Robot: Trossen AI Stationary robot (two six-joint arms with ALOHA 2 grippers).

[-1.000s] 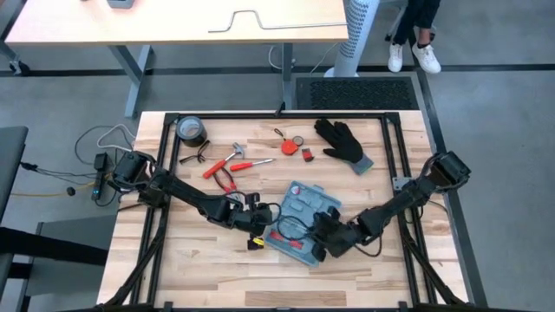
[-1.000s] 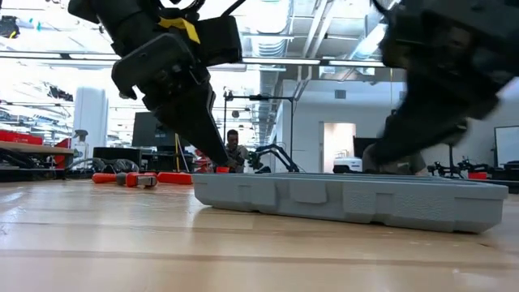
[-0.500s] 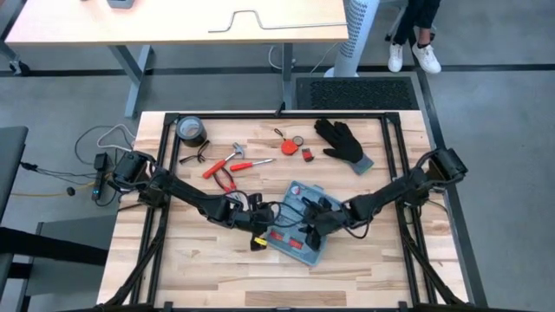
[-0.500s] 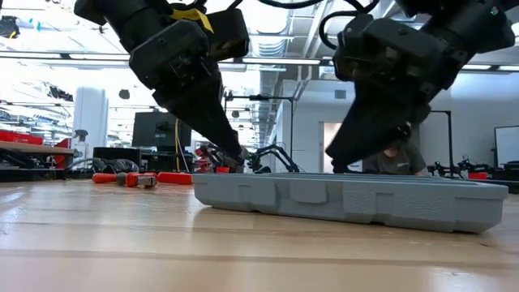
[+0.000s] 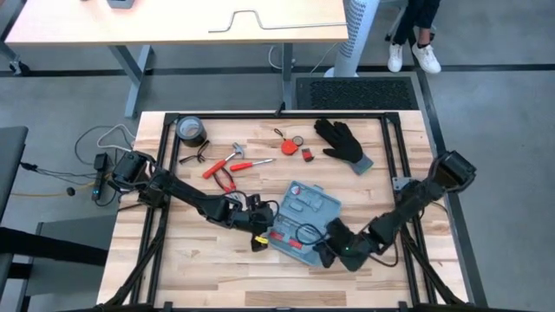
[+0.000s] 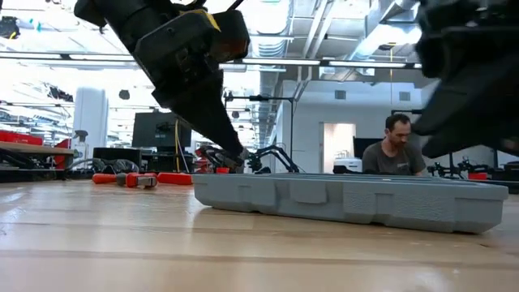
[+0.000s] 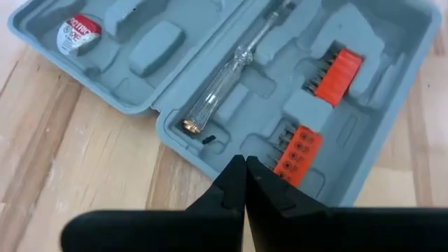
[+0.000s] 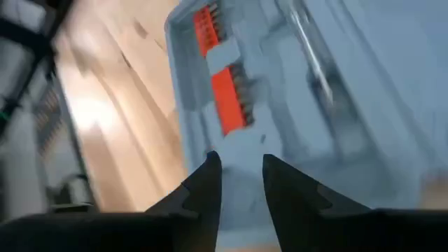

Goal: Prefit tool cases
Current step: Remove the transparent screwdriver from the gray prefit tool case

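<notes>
Open tool case [image 5: 303, 220] btwn left gripper [image 5: 263, 227] & right gripper [image 5: 328, 251].

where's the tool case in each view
High view: the tool case lies open on the table's near middle, between both grippers.
Low view: it is the long grey slab across the centre and right.
Left wrist view: it fills most of the picture.
Right wrist view: it fills the upper right.
Shared landmark: the orange bit holders, also in the right wrist view.
</notes>
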